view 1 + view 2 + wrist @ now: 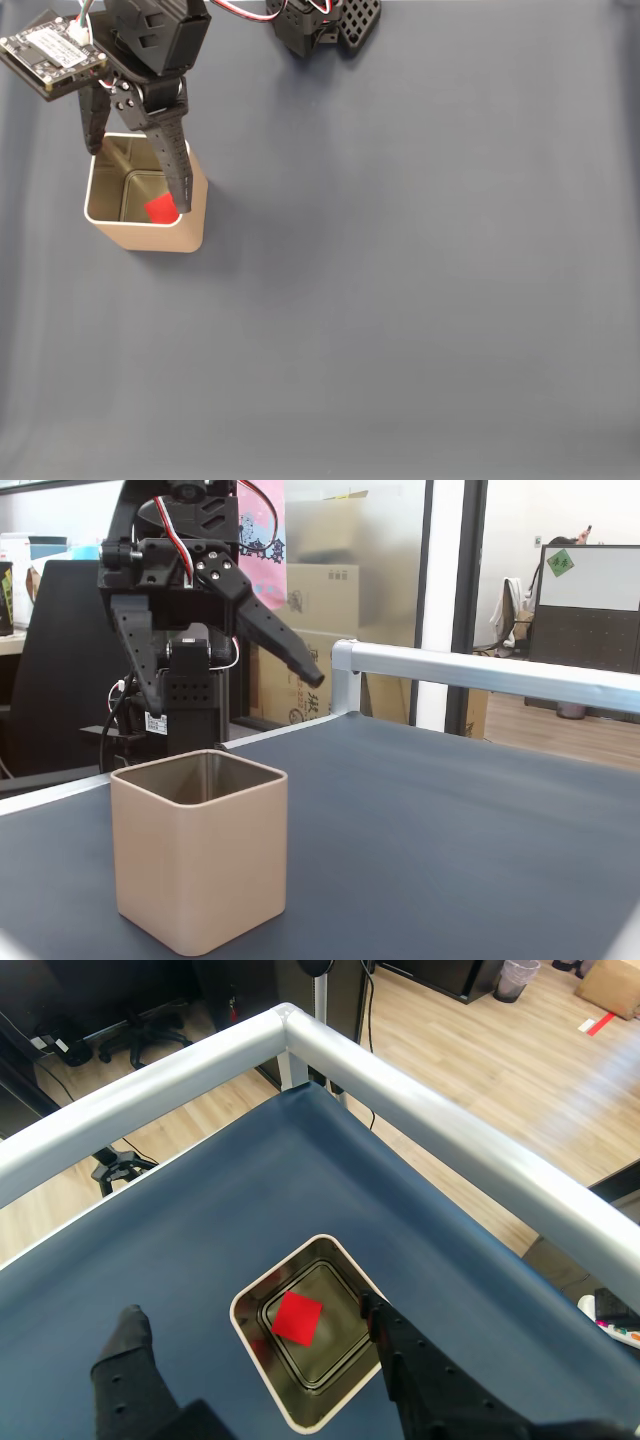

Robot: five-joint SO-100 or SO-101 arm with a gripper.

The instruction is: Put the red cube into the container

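Note:
The red cube (161,209) (298,1318) lies inside the container (150,238) (290,1245), on its shiny floor, tilted in the wrist view. The container (200,870) is a beige-gold square tin that stands upright at the left of the table; in a fixed view from the side its wall hides the cube. My gripper (139,178) (249,1310) (232,692) hangs open just above the tin's mouth. Its two black fingers are spread wide, one over each side of the opening. Nothing is between them.
The dark blue-grey tabletop (400,300) stretches to the right of the tin. A silver rail (450,1130) (480,670) runs along the table's edges. The arm's base (320,25) sits at the top edge, and a small circuit board (50,55) rides on the wrist.

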